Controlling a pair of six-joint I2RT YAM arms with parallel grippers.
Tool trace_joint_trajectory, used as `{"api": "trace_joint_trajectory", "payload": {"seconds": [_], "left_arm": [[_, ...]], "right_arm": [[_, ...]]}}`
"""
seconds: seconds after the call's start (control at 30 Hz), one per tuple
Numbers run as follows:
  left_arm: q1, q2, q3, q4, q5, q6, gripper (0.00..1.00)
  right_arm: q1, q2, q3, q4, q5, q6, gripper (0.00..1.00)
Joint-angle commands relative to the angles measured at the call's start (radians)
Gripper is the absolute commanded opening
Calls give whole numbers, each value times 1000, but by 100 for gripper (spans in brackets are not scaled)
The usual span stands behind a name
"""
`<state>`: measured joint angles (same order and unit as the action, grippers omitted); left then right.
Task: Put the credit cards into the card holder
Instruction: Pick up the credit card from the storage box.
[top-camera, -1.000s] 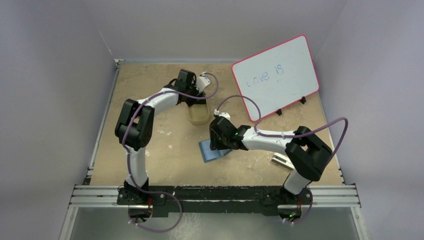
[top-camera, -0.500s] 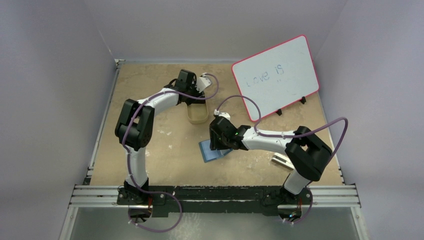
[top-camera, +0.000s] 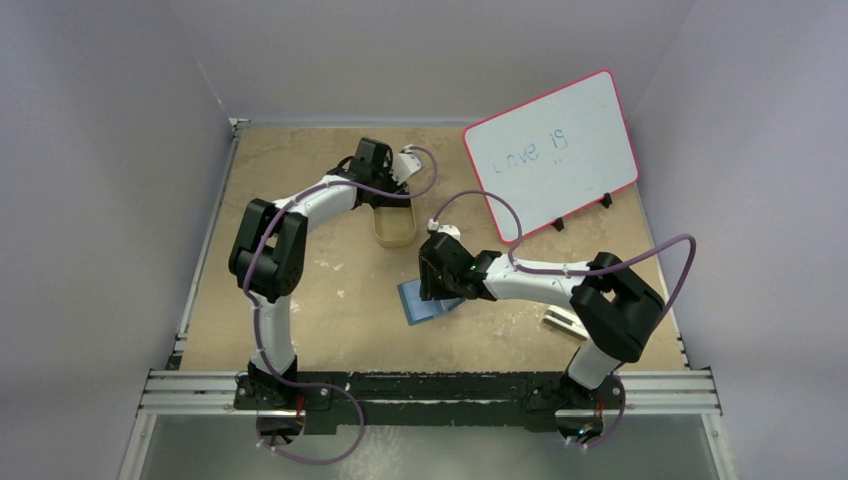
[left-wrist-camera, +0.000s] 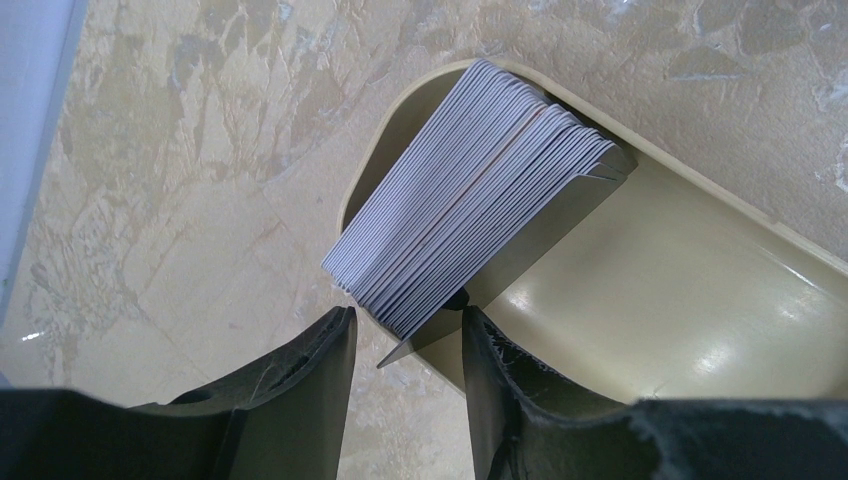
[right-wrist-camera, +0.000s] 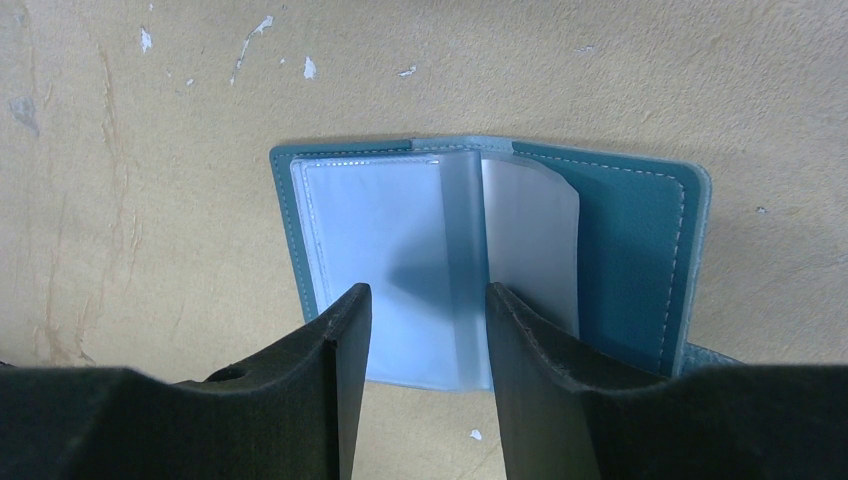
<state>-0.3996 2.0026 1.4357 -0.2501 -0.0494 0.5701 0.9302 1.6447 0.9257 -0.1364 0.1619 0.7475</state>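
The credit cards (left-wrist-camera: 470, 190) are a thick stack of pale grey cards standing on edge, leaning in the tan oval tray (left-wrist-camera: 700, 300). My left gripper (left-wrist-camera: 405, 325) is open right at the stack's near corner. One card's corner pokes out between the fingers, and the right fingertip (left-wrist-camera: 475, 325) is at that card's face. In the top view the left gripper (top-camera: 385, 190) is over the tray (top-camera: 397, 232). The card holder (right-wrist-camera: 620, 240) is a teal wallet lying open on the table, its clear sleeves showing. My right gripper (right-wrist-camera: 428, 295) is open just above the sleeves, and it also shows in the top view (top-camera: 440, 278) over the wallet (top-camera: 418, 303).
A whiteboard (top-camera: 552, 150) with a red rim stands propped at the back right. A white block (top-camera: 562, 320) lies by the right arm's elbow. Grey walls close the table on the left, back and right.
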Motion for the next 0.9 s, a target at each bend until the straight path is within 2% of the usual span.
{"api": "trace_joint_trajectory", "payload": {"seconds": [0.0,0.23,0.5,0.73,0.77,0.83,0.87], "left_arm": [[1,-54,45,29,-6,19,40],[2,-48,57,19,-3,24,28],[1,-90,60,-24,6,23,26],[2,-109,97,-70,47,-4,15],[1,-116,94,-72,55,-7,12],[1,-123,91,-81,69,-7,0],[2,-124,90,-88,72,-7,0]], "right_arm": [[-2,7,30,6,9,-3,49],[-1,19,34,-1,11,-2,49],[-2,45,34,5,-20,-2,49],[-2,53,71,7,-12,1,49],[-2,53,71,5,-12,1,49],[-2,51,70,6,-12,3,49],[-1,48,69,8,-10,3,49]]}}
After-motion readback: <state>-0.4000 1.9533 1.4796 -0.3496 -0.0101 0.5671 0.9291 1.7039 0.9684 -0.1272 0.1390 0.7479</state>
